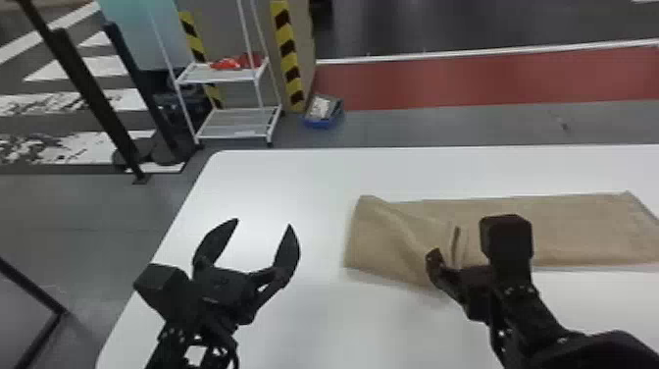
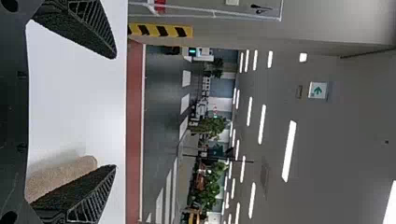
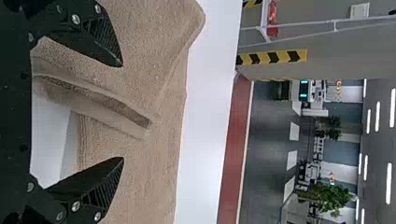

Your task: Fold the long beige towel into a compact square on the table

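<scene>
Head view gives me the beige towel [image 1: 583, 228] as a long strip, lying across the white table [image 1: 314, 181] and running out past the right edge of my picture. Its right-hand stretch looks fairly flat. The left end is rumpled, with a slanting fold and a loose part angling toward the robot, and a narrow ridge stands up near my right gripper [image 1: 470, 282]. It isn't a compact square as it lies.

From the right wrist view I can see that gripper [image 3: 122, 112] spread wide, one finger on either side of the ridge, which has a dark crease along it. Nothing is clamped, though I can't tell whether the fingers touch the cloth. Bare tabletop shows next to the raised fold.

My left gripper [image 1: 264, 224] is also wide open and empty, over the table to the left of the towel and apart from it. In the left wrist view, a rounded edge of the cloth appears next to one finger, but farther off.

My right arm [image 1: 529, 304] blocks part of the towel from the head camera. Beyond the table I have a white rack [image 1: 223, 73] with red items [image 1: 228, 64] on its upper shelf, a yellow-and-black striped post [image 1: 288, 54] and a blue bin [image 1: 321, 120] on the floor.
</scene>
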Robot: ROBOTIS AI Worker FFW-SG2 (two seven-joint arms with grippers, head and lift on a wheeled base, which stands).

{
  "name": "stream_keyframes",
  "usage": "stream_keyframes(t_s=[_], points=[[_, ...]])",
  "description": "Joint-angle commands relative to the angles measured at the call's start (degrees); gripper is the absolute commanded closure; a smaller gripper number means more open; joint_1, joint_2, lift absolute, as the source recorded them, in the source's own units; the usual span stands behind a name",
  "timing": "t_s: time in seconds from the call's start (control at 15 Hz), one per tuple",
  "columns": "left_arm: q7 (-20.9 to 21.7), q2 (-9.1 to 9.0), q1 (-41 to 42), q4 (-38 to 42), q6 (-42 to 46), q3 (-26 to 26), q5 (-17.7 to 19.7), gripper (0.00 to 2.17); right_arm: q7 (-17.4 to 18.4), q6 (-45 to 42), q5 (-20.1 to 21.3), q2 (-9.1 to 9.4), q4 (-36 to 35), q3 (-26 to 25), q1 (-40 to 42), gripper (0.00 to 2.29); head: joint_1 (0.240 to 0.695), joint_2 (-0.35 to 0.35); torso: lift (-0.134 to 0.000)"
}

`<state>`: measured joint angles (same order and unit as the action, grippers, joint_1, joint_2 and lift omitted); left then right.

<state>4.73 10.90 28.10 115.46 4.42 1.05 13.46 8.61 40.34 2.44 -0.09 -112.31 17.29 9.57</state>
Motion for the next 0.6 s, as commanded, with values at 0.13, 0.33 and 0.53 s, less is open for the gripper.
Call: stream_keyframes(t_s=[0.13, 0.33, 0.53], points=[[0.1, 0.00, 0.4, -0.5, 0.2, -0.3, -0.5, 0.03, 2.2, -0.6, -0.7, 0.14, 2.5, 0.0, -1.5, 0.19, 0.695, 0.166, -0.123], [0.2, 0.09, 0.5, -0.9, 0.5, -0.3, -0.8, 0.03, 2.8, -0.8, -1.8, 0.14, 6.4, -0.2, -3.7, 0.22, 0.695, 0.158, -0.123], [0.2, 0.18, 0.5, -1.7, 1.8, -0.2, -0.9, 0.03, 2.8, -2.2, -3.6, 0.14, 10.1, -0.6, -5.4, 0.22, 0.695, 0.156, -0.123]])
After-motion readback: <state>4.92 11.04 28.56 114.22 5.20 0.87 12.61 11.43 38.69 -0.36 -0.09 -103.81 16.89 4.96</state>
